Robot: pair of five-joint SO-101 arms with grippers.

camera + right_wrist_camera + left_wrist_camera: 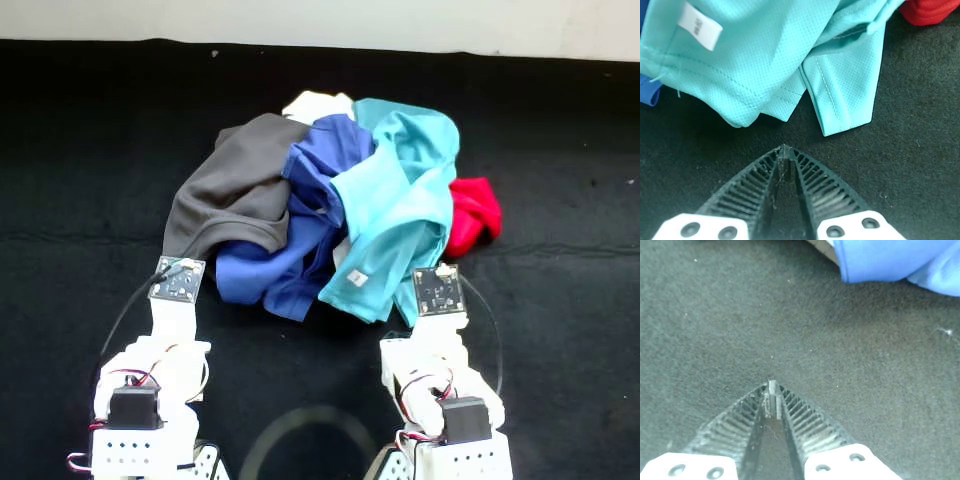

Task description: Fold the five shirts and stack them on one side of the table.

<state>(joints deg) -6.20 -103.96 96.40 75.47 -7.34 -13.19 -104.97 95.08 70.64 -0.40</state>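
Shirts (330, 210): 5 heaped at surface (560, 330) centre | left gripper (772, 390): closed, empty, beside blue shirt (890, 260) | right gripper (785, 152): closed, empty, beside teal shirt (765, 60)

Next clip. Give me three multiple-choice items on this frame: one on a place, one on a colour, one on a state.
1. Where does the red shirt lie?
A. against the turquoise shirt, on the right arm's side
B. folded alone in a far corner
C. held up in the air

2. What colour is the cloth just ahead of the right gripper?
A. grey
B. turquoise
C. white

3. How is the left gripper?
A. open wide
B. shut on blue cloth
C. shut, empty, over bare table

Answers: 1 A, red touches turquoise in the high view; 2 B, the right wrist view shows turquoise hems ahead of the tips; 3 C, its jaws meet with nothing between.
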